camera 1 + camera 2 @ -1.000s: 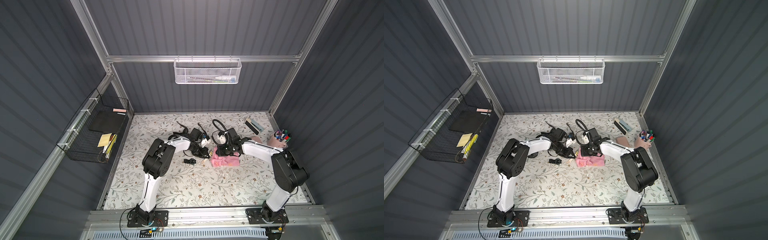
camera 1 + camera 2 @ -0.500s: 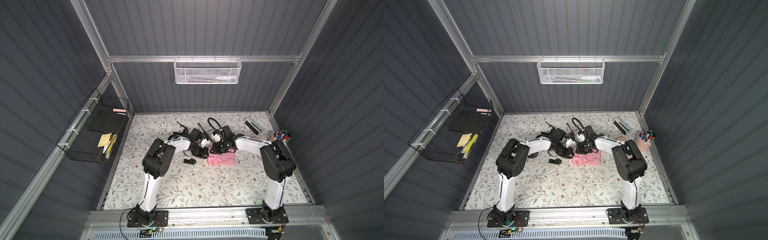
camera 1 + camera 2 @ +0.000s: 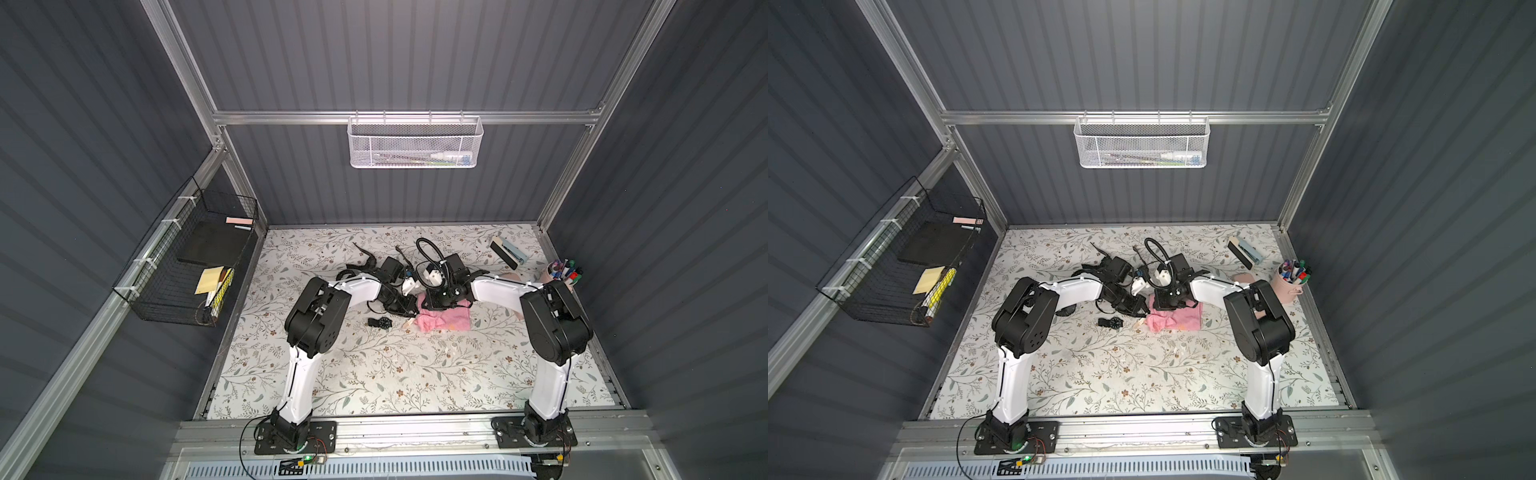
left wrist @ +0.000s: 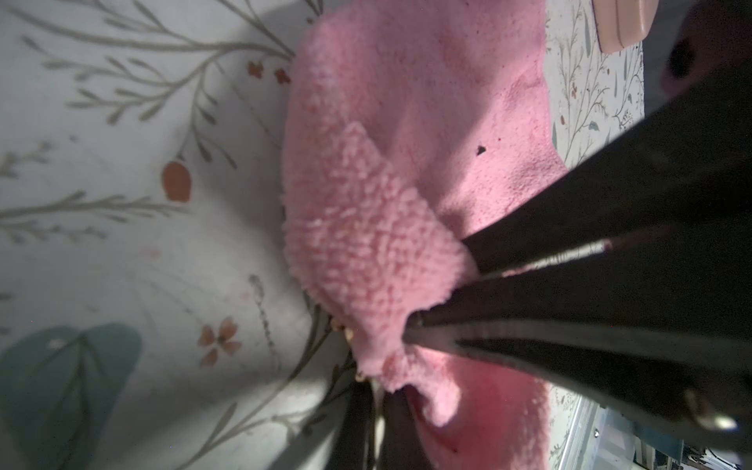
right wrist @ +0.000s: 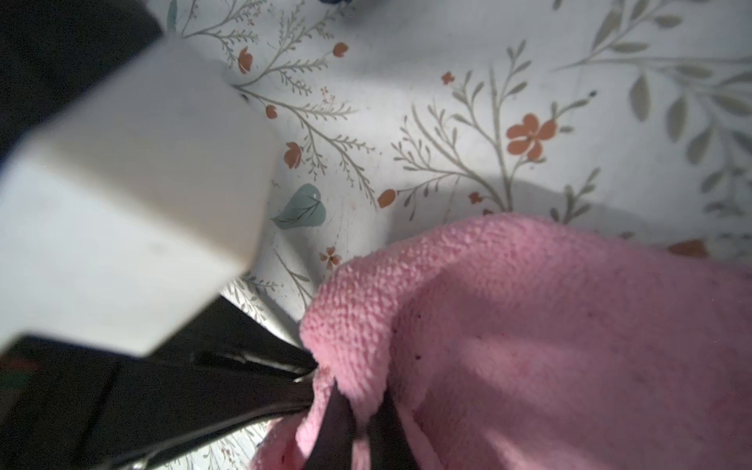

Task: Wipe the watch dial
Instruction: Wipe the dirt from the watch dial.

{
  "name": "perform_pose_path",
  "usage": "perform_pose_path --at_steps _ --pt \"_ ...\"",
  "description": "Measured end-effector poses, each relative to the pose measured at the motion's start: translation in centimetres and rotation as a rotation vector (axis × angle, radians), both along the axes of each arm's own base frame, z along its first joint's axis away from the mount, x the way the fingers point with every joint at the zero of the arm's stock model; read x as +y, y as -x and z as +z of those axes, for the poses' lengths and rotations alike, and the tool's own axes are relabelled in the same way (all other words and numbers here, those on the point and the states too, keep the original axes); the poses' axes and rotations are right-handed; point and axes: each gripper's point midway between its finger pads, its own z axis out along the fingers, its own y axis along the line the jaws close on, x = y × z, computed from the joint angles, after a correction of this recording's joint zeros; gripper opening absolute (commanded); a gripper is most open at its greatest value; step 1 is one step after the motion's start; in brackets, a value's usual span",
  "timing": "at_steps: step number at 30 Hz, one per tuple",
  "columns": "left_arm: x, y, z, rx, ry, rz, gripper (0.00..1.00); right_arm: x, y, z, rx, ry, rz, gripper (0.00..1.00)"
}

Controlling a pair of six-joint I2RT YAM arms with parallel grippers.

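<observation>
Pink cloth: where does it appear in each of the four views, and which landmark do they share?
In a top view: cloth on the mat, mid-table, beside the watch.
In a top view: cloth at the same spot, beside the watch.
Left wrist: cloth fills much of the picture, pinched by the right hand.
Right wrist: cloth large and close, pinched by the right hand.
Shared landmark: the floral mat, in all four.

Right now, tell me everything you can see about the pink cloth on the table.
The pink cloth is fluffy looped terry, crumpled and partly folded, lying on the floral tabletop beside the black wristwatch, apart from it. The right gripper is shut on its bunched edge nearest that wristwatch.
</observation>
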Motion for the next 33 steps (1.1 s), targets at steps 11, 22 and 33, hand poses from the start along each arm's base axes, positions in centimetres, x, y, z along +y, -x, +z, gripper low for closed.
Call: perform_pose_path --at_steps 11,22,33 --pt "0.0 0.0 0.0 0.008 -0.006 -0.002 0.06 -1.7 0.3 -0.8 -0.019 0.085 -0.026 0.0" --pt "0.0 0.0 0.0 0.009 -0.007 -0.002 0.06 -7.2 -0.6 0.2 -0.024 0.203 -0.157 0.0" --pt "0.0 0.0 0.0 0.009 -0.007 -0.002 0.06 -3.0 1.4 2.8 -0.091 0.073 0.002 0.0"
